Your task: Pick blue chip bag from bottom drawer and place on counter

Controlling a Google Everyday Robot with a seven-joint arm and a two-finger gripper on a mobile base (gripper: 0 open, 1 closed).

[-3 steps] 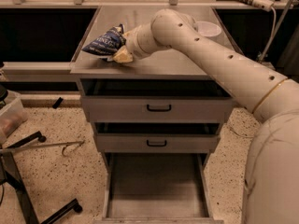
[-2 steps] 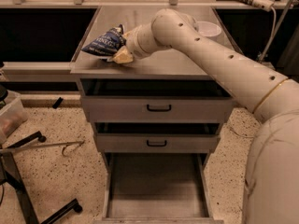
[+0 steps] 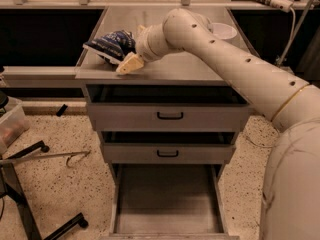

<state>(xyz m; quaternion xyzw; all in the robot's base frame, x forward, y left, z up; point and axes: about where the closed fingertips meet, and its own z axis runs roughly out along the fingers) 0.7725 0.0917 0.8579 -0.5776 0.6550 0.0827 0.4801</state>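
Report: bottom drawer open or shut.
Open: bottom drawer pulled out, floor showing. The gripper is at the blue chip bag on the counter.

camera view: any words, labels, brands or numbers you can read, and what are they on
Blue chip bag: white lettering, too blurred to read.
Counter, bottom drawer: no text or signs show.
Nothing else readable. The gripper is at the bag, on the counter's front left.
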